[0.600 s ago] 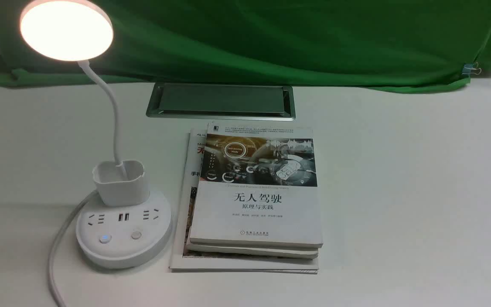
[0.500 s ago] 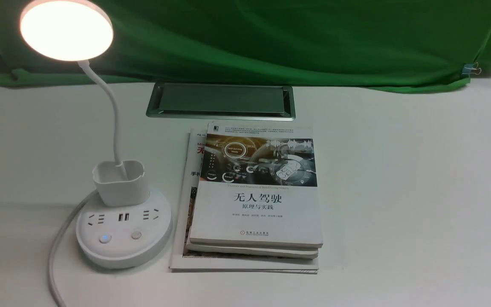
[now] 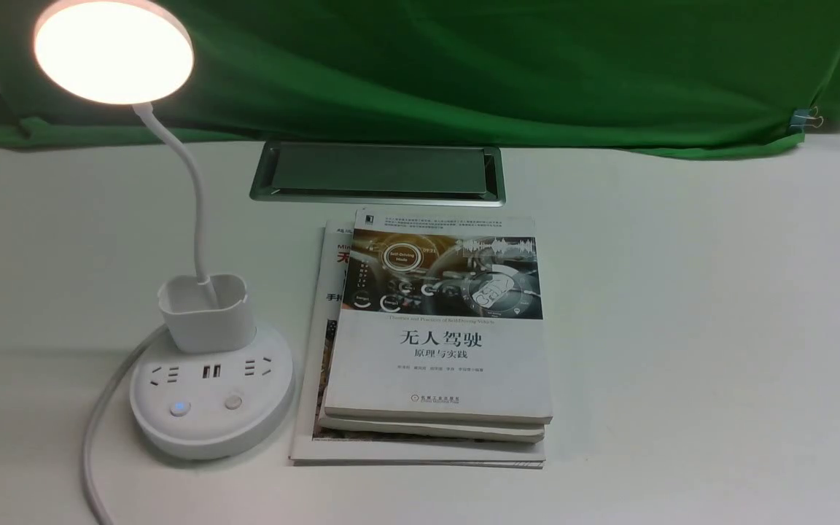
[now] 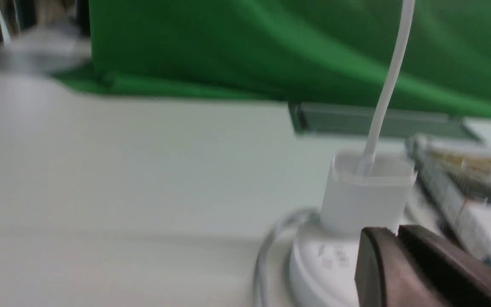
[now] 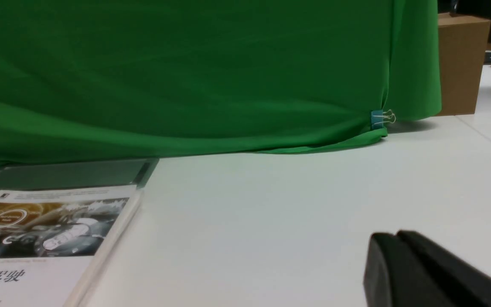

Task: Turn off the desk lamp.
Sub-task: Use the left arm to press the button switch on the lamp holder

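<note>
Front view: approach step, lamp lit, no button pressed yet.
On the white table (image 3: 682,328), at its left, the white desk lamp (image 3: 205,321) with glowing disc head stands just beside stacked books (image 3: 438,350). The left gripper (image 4: 398,233), pressed closed and empty, hangs near the lamp's round base (image 3: 212,430); the right gripper (image 5: 397,235), closed and empty too, is well apart. Next, probably: press a base button (image 3: 233,402) with that closed tip.
</note>
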